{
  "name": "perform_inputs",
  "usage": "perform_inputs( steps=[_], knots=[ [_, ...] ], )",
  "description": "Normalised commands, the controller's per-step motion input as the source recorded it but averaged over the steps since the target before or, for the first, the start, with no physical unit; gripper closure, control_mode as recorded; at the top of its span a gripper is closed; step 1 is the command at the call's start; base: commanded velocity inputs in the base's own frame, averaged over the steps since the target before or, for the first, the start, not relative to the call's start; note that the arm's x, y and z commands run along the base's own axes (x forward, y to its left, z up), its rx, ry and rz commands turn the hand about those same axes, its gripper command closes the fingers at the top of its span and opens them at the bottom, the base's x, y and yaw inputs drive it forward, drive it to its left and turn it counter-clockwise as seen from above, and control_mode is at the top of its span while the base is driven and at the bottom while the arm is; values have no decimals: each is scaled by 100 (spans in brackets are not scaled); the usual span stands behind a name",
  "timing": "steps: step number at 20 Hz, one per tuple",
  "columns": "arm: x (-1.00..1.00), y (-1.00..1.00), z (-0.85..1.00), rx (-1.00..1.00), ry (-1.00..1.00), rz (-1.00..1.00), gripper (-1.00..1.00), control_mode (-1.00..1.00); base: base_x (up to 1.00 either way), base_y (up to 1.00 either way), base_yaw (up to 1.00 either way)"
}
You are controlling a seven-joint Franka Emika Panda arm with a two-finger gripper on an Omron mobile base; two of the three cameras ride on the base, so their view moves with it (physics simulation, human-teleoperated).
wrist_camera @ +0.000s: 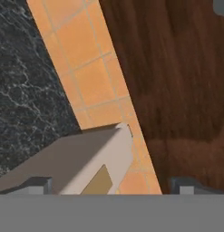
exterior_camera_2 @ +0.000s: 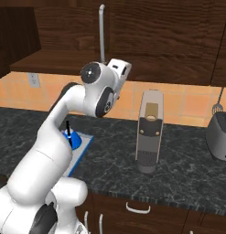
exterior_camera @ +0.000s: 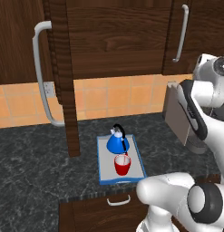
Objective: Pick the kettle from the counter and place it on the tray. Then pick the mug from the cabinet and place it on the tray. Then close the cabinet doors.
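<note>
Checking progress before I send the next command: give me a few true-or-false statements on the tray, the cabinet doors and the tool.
1. The kettle sits on the tray. True.
2. The mug is in the cabinet. False: it stands on the tray, in front of the kettle.
3. Both cabinet doors are shut. False: the left door stands swung open over the counter.
4. The tool holds the mug. False: its fingertips stand apart with nothing between them.
5. A grey coffee machine stands right of the tray. True.
</note>
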Motion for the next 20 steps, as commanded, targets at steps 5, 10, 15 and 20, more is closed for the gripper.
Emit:
perform_inputs(
  steps=[5,10,15,20],
  knots=[
    [-96,32,-15,2,-1,0,-100,-100,0,0,0],
    [-66,18,-2,4,1,-9,-100,-100,0,0,0],
    [-43,6,-22,0,1,-3,-100,-100,0,0,0],
    [-20,16,-26,-2,4,-1,-100,-100,0,0,0]
  ],
)
